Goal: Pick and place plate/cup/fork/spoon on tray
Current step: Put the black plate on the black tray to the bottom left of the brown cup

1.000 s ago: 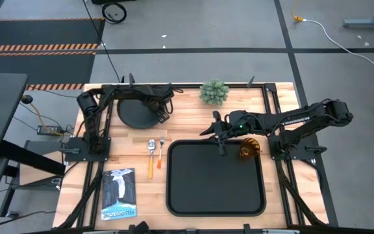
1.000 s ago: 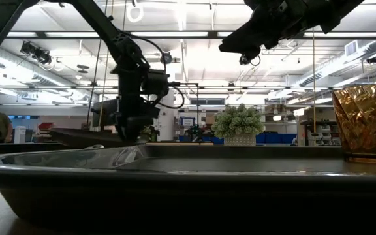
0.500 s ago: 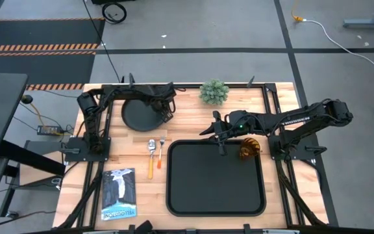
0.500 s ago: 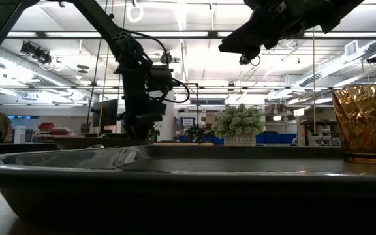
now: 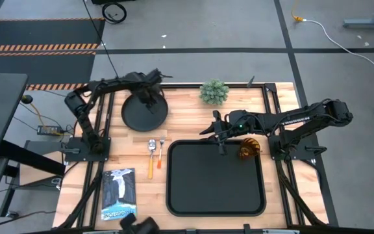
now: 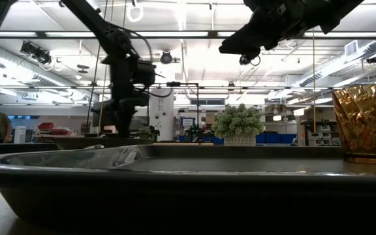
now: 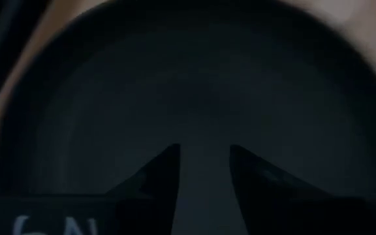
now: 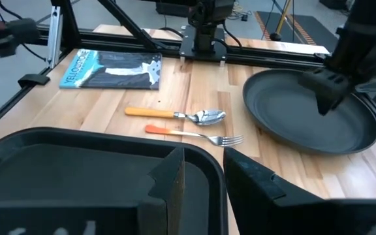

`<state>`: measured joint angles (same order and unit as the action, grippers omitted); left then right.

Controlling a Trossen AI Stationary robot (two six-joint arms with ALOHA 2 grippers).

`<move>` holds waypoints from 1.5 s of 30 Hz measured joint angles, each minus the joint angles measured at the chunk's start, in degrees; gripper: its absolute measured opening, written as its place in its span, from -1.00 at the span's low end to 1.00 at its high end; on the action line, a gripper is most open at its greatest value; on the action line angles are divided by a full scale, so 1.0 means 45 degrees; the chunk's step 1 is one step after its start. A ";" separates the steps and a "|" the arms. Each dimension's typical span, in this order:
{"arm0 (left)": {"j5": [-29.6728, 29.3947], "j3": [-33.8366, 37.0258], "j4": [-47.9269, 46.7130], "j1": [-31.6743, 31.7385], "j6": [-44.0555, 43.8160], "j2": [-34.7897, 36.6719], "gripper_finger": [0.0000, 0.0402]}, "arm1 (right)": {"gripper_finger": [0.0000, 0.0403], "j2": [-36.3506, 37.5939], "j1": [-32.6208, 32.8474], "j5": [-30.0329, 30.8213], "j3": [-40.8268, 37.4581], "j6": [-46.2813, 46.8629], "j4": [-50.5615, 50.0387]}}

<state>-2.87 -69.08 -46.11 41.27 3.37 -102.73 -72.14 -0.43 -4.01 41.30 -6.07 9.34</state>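
Note:
The round black plate [image 5: 138,120] lies flat on the wood at the far left and fills the left wrist view [image 7: 194,78]. My left gripper [image 5: 149,99] is open, pointing down close over the plate's far part; it also shows in the right wrist view [image 8: 325,108]. My right gripper [image 5: 221,142] is open and empty above the far rim of the black tray [image 5: 174,195]. The amber cup [image 5: 249,148] stands upright in the tray's far right corner. The spoon [image 5: 151,153] and the fork [image 5: 161,148] lie side by side on the table between plate and tray.
A potted plant [image 5: 213,92] stands at the far edge, right of the plate. A blue book [image 5: 119,193] lies at the near left. The arms' dark frames run along the table's left and right sides.
The plate was tilted a second ago with my left gripper at its right rim; it now lies flat. My left gripper has let go, turned, and moved toward the table's left and far edge, over the plate.

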 joint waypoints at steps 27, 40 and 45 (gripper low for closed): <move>0.1747 0.1711 -0.0323 0.5927 -0.0174 0.2018 -0.29 | -0.43 0.0000 0.0006 0.0005 0.0000 0.0070 0.0009; 0.0048 0.1710 -0.0197 0.5448 -0.1616 0.1783 -0.30 | -0.43 0.0000 0.0050 0.0253 0.0000 0.0276 0.0006; -0.0609 0.1706 -0.0052 0.4849 -0.2168 0.1717 -0.30 | -0.43 0.0000 0.0108 0.0247 0.0000 0.0249 0.0238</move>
<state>-5.62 -61.41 -46.35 63.09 -6.39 -95.00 -72.14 0.05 -2.90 41.30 -4.95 10.41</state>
